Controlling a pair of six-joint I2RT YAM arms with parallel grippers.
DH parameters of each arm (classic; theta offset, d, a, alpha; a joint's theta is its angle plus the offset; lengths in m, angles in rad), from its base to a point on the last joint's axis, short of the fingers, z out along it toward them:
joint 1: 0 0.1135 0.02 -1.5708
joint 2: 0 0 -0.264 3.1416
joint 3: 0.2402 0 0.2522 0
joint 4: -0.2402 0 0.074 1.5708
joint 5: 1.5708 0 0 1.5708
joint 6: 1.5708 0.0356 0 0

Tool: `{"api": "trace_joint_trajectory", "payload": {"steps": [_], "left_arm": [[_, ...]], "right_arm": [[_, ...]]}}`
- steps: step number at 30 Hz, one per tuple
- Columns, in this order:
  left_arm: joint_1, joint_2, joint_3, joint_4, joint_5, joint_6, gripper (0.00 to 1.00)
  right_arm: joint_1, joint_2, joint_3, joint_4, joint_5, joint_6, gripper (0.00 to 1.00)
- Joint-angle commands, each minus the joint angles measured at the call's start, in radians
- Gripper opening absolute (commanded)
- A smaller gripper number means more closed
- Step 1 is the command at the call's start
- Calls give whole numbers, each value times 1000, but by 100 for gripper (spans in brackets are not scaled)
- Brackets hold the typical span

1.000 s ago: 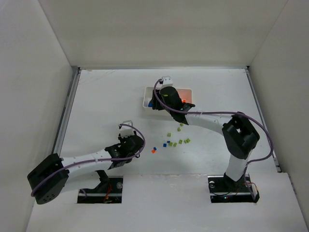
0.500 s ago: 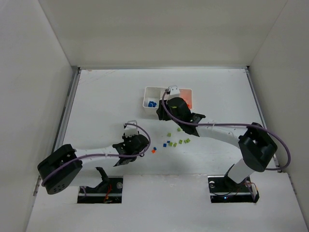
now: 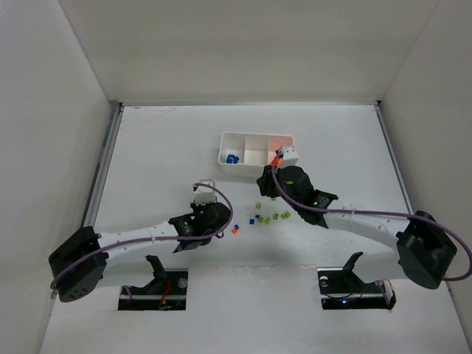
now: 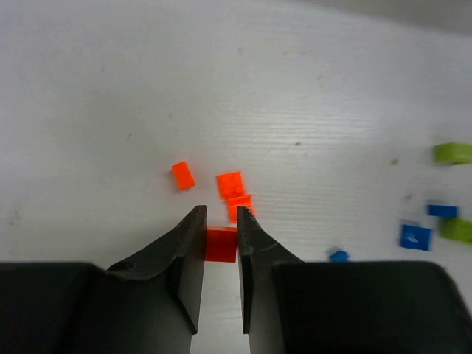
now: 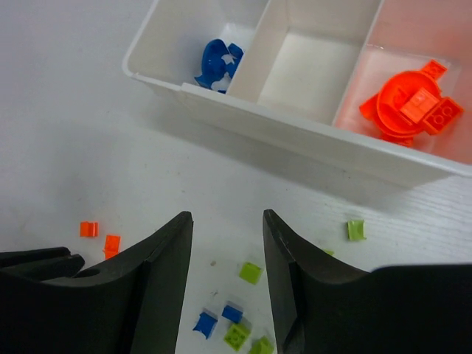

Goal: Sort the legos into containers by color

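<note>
Mid-pick on the orange part of the sort, by the looks of it. Left claw (image 4: 220, 215) clenched on one orange brick (image 4: 220, 245), both jaws against its sides, just lifted off the bench (image 4: 110, 88) at the lower middle of the left wrist view. Three more orange bricks (image 4: 230, 183) just above it in frame, the closest just beside the jaw on the right of the frame, so worth watching for a nudge. A few blue bricks (image 4: 415, 236) and green bricks (image 4: 453, 153) off at the right edge, well apart.

Right claw (image 5: 226, 221) released and holding nothing, hovering over the bench just below the white tray (image 5: 310, 136) in its own view. Tray across the top of that frame: blue pile (image 5: 219, 63) in the left compartment (image 5: 169, 37), orange pile (image 5: 409, 107) in the right compartment (image 5: 413, 29), no bricks visible in the middle compartment (image 5: 313, 70). Loose green and blue ones scattered along the bottom of the frame, beside the jaws.

Next up, probably: keep lifting straight up without dragging the neighbours, carry over to the tray at upper centre of the overhead view, stop above the right compartment with the other orange ones, then let go. Needs a firm pinch; tiny brick, easy to squirt out sideways. Also needs care around the right arm (image 3: 354, 217), sitting close to the tray, so maybe a wait or a path around. Green ones presumably bound for the middle compartment, none in there yet.
</note>
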Motion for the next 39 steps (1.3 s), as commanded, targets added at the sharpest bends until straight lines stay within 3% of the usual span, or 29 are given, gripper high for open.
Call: {"api": "trace_joint_trajectory", "payload": {"steps": [1,6,14,23,25,31,35,39], "left_arm": [[-17,-57,115,-49,-44,24,10],[30,31,229,101,46,130,10],[122,360,509,411,214,260,11],[159,745,870,468,295,288,13],[167,810,934,465,301,286,18],[170,855,1014,462,329,288,35],[185,792,953,475,318,288,37],[209,691,823,491,308,276,37]], "right_arm": [[20,-78,-86,52,55,51,49],[28,-191,-235,35,83,152,50],[34,-354,-390,-74,109,376,49],[86,-495,-441,-157,123,428,49],[100,-506,-447,-160,126,421,49],[178,-472,-438,-146,117,398,45],[267,-379,-381,-129,110,344,39],[336,-229,-325,-73,101,303,41]]}}
